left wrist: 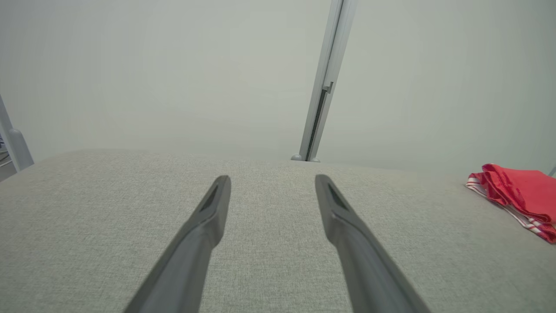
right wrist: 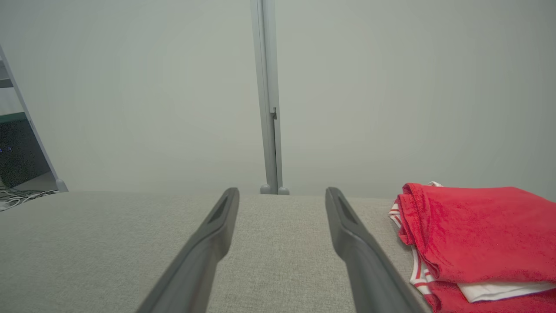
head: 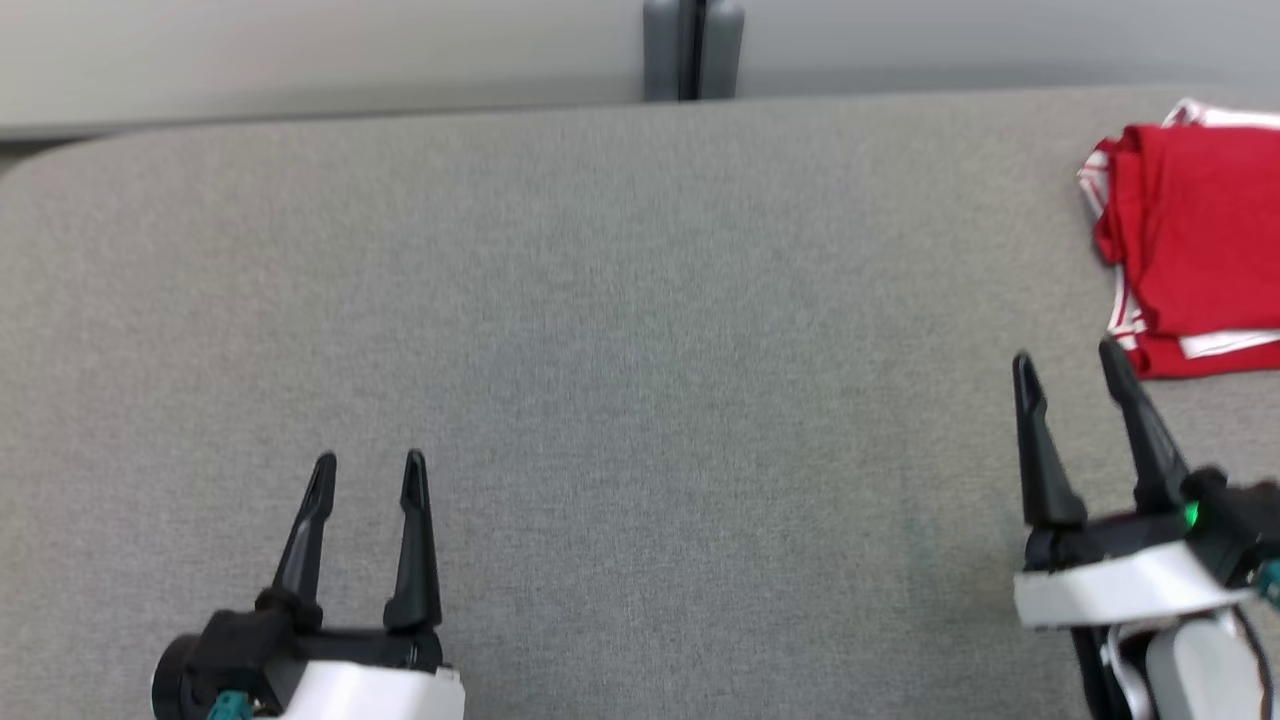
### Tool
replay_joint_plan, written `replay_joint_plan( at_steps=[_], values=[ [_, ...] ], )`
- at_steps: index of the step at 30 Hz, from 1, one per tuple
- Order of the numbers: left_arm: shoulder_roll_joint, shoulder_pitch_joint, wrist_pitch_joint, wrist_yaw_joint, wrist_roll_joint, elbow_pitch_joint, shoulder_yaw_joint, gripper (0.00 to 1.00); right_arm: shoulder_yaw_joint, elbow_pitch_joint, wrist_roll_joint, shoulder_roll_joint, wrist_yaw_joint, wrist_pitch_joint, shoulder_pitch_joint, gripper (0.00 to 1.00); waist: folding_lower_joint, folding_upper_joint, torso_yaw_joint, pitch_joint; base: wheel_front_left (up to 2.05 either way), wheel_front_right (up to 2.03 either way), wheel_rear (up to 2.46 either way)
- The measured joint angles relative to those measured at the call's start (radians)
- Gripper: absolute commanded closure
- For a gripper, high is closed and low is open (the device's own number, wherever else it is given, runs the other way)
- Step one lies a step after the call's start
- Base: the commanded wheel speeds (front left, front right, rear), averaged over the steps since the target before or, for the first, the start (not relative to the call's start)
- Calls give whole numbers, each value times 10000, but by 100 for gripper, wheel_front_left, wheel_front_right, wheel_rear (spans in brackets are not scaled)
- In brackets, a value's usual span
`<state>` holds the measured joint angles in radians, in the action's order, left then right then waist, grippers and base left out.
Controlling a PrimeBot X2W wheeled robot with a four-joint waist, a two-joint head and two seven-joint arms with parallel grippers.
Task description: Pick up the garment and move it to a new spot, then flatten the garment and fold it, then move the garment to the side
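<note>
The folded red garment point(head: 1195, 240) lies on the tabletop point(head: 640, 330) just beyond the right jaws, which, like the left jaws, stand released and empty, so the task looks finished.

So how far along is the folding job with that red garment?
Looks done: the red garment lies folded at the grey table's right side. In hand: nothing; the left pincer and right pincer both stand open and empty, the right one beside the garment. Left: seemingly nothing of the task.
</note>
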<state>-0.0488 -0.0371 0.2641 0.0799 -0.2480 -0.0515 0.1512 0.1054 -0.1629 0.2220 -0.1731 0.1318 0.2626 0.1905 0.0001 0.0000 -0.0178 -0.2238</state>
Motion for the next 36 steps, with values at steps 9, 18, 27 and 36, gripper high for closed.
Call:
replay_joint_plan(
  at_steps=[9, 18, 27, 36],
  values=[
    [0, -1235, 0, -65, 107, 247, -251, 0, -236, 570, -932, 786, 0, 2, -2099, 0, 0, 0, -103, 1532, 0, 0, 0],
    [0, -1659, 0, -94, 102, 694, -378, 0, -414, 635, -917, 1001, -2, 2, -2704, 0, -1, 0, -281, 2167, 0, 0, 0],
    [2, -1659, 0, -75, 109, 784, -368, 0, -374, 650, -915, 1099, -2, 4, -2697, 0, 0, 0, -290, 2202, 0, 0, 0],
    [27, -1679, -151, -96, -686, 1141, -355, 100, -328, 255, -96, 1172, 0, -150, -2891, 100, -1, 0, -260, 2187, 0, 0, 0]
  ],
)
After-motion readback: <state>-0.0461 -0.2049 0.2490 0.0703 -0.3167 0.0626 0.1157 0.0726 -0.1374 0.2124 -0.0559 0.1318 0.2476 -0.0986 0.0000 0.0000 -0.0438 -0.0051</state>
